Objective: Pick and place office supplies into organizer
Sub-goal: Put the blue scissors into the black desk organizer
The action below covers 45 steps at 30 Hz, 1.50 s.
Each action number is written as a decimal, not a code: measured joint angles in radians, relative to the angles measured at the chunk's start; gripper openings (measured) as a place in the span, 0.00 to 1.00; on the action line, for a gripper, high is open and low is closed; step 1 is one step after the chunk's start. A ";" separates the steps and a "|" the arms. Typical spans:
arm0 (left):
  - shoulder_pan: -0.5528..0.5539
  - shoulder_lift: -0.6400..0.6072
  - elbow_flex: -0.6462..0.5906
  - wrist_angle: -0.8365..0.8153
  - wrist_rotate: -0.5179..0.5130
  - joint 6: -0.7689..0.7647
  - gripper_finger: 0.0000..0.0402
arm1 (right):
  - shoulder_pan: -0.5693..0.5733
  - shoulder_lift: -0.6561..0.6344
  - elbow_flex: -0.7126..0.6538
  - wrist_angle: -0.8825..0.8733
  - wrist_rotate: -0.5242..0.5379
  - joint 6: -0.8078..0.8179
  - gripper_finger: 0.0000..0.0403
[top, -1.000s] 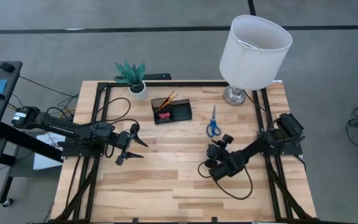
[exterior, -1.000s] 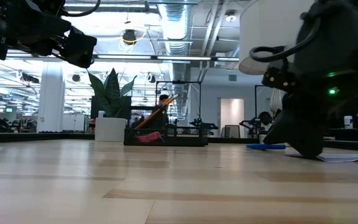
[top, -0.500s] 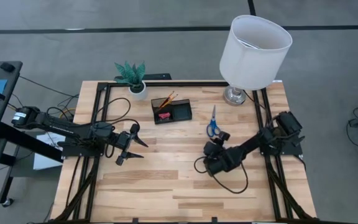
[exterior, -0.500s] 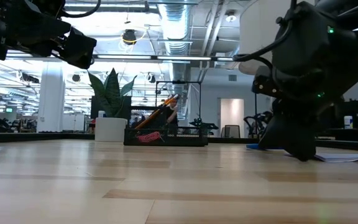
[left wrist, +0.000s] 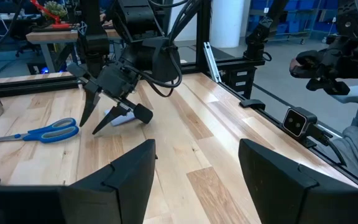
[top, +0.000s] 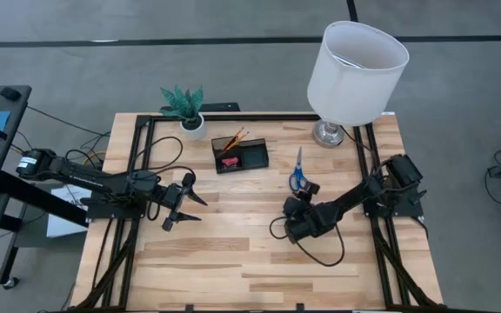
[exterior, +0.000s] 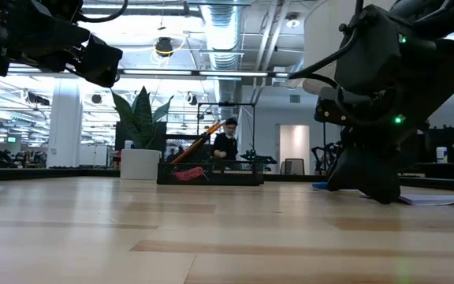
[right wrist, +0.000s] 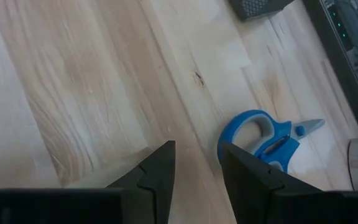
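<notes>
While right gripper (top: 296,224) hovers part-open | scissors (top: 298,174) near; lamp (top: 355,65) behind | left gripper (top: 181,209) wide.

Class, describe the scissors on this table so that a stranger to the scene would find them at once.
Start at the big white lamp at the table's far right corner. Just in front of its base lie the scissors, blades pointing toward the lamp. Their blue handles set them apart from the black organizer alongside.

On the table (top: 233,252) are counted 1 black organizer (top: 240,156), 2 orange pencils (top: 233,139), 1 pink eraser (top: 230,162), 1 pair of blue-handled scissors (top: 298,174), 1 white lamp (top: 355,65) and 1 potted plant (top: 185,109). 2 arms are seen.
</notes>
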State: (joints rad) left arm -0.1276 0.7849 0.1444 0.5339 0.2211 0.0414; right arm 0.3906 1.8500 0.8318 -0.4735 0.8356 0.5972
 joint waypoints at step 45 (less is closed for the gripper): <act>0.000 0.000 0.000 -0.005 0.000 0.000 0.56 | -0.175 -0.009 0.002 -0.027 -0.210 -0.194 0.30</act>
State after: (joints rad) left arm -0.1279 0.7849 0.1444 0.5285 0.2211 0.0416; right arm 0.2157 1.8412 0.8341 -0.5007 0.6254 0.4034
